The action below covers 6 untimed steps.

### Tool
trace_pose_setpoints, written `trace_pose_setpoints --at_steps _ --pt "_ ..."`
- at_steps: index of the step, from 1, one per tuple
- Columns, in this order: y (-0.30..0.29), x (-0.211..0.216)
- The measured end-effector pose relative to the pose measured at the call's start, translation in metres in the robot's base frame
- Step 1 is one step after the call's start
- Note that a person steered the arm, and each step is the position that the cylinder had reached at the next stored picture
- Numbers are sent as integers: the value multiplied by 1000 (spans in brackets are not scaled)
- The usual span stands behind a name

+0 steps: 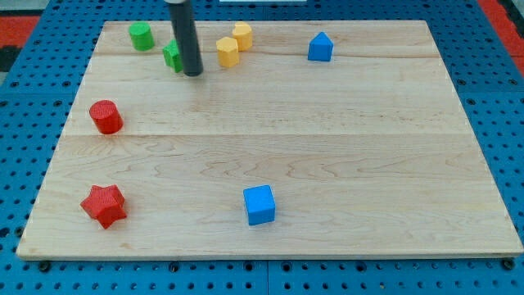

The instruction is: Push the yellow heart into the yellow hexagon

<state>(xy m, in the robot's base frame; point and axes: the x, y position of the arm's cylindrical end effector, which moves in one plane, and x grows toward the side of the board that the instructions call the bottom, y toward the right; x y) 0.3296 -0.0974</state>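
Note:
Two yellow blocks sit close together near the view's top centre. The nearer one (228,51) looks like the yellow hexagon. The one behind it to the right (242,35) looks like the yellow heart, though its shape is hard to make out. They touch or nearly touch. My tip (193,74) rests on the board to the left of and slightly below the yellow pair, about a block's width from the nearer one. The rod rises to the view's top edge.
A green block (171,56) sits right beside the rod on its left, partly hidden by it. A second green block (141,36) is at the top left. There are also a blue block (320,47) at the top right, a blue cube (259,205), a red cylinder (106,116) and a red star (103,205).

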Motion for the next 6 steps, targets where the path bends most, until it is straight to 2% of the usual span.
trace_pose_setpoints --at_steps 1,2,3,5,6 --pt "-3 -18" --pt "-43 -61" --pt "-55 -78" --pt "13 -137" --pt "78 -133"
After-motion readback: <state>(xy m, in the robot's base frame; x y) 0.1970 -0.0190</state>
